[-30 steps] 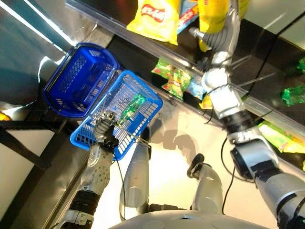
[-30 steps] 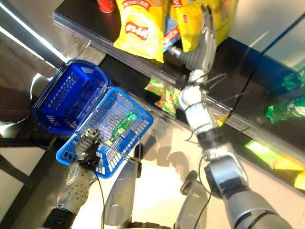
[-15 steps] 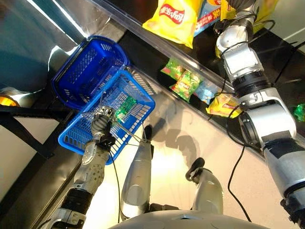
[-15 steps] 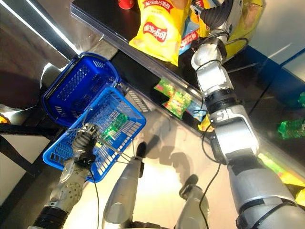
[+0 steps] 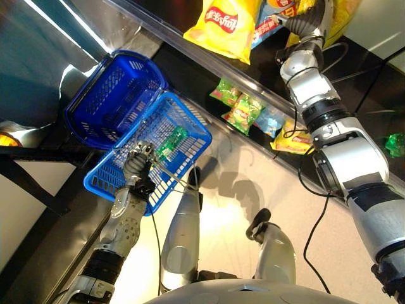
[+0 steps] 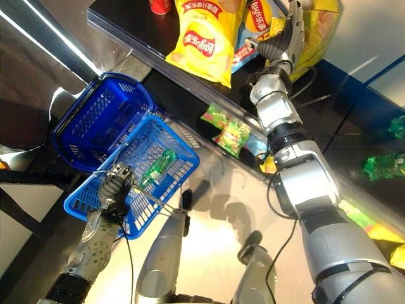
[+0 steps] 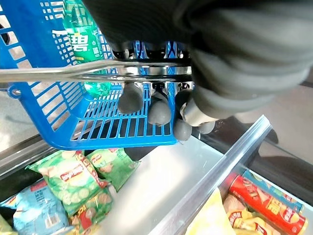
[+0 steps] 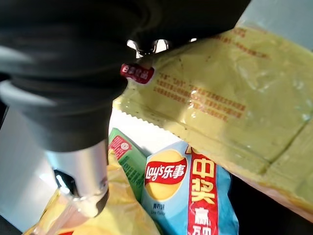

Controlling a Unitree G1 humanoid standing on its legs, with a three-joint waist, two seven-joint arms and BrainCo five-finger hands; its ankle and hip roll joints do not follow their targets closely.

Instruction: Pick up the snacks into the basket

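Black shelf: carries the snacks, among them a large yellow chip bag, a second yellow bag which the right hand reaches, its fingers spread open, and small green packets on the lower level. Two blue baskets below at the robot's left: the near basket holds a green bottle, its wire handle clamped in the curled fingers of the left hand; the far basket sits just beside it.
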